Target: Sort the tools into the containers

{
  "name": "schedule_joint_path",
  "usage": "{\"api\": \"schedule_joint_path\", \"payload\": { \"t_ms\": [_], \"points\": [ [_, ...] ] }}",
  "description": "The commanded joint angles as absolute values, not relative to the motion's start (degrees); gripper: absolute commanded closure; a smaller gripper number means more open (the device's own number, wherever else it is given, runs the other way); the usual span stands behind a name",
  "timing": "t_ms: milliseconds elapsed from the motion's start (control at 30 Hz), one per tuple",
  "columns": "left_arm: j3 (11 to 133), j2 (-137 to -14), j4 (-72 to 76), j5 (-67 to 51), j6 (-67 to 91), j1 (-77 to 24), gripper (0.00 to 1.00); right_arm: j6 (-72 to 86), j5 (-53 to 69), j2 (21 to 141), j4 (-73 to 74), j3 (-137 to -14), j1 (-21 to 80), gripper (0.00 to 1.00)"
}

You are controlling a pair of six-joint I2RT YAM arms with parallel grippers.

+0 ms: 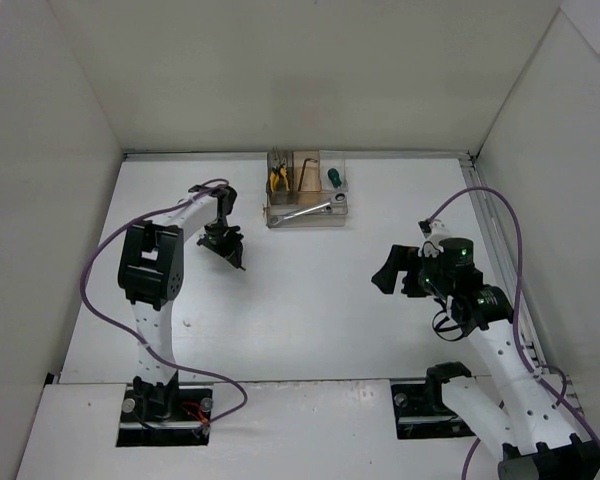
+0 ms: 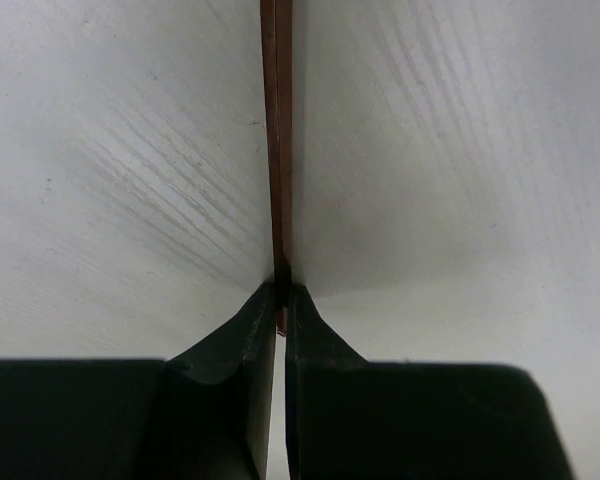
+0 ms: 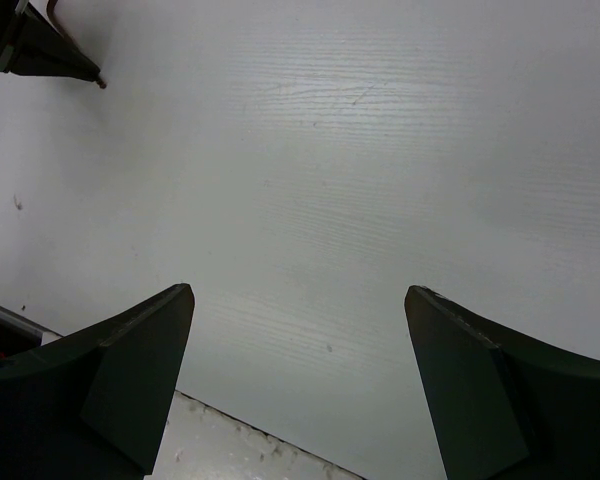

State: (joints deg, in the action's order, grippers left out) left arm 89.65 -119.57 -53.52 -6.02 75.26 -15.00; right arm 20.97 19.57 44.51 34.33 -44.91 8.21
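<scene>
My left gripper (image 2: 282, 285) is shut on a thin reddish-brown rod (image 2: 277, 140), which runs straight away from the fingertips low over the white table. From above, the left gripper (image 1: 225, 245) points down at the table left of centre. The clear container box (image 1: 306, 216) stands at the back middle. It holds yellow-handled pliers (image 1: 277, 178), a black hex key (image 1: 307, 175) and a green-handled screwdriver (image 1: 333, 178) in its upright compartments. A silver wrench (image 1: 308, 210) lies in its front tray. My right gripper (image 1: 385, 272) (image 3: 300, 290) is open over bare table with nothing between its fingers.
White walls enclose the table (image 1: 310, 300) on three sides. Purple cables (image 1: 100, 270) loop beside both arms. In the right wrist view the left gripper's fingers (image 3: 30, 45) show at the top left. A lighter board edge (image 3: 240, 450) lies just under the right gripper.
</scene>
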Motion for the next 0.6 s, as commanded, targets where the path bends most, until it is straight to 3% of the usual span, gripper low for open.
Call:
{"api": "schedule_joint_path", "payload": {
  "t_ms": [0,133,567],
  "points": [
    [88.9,-120.5,-56.4,-5.9,74.9,-15.4,1.0,20.5,19.8,43.6,32.4,-44.9,8.4,0.15],
    [88.8,-119.3,-56.4,-4.3,73.2,-14.9,1.0,20.4,19.9,43.7,32.3,-45.0,8.3,0.15],
    [95.2,-110.7,-59.6,15.8,63.8,-16.6,1.0,20.6,19.9,44.9,32.4,-45.0,8.3,0.15]
  ]
}}
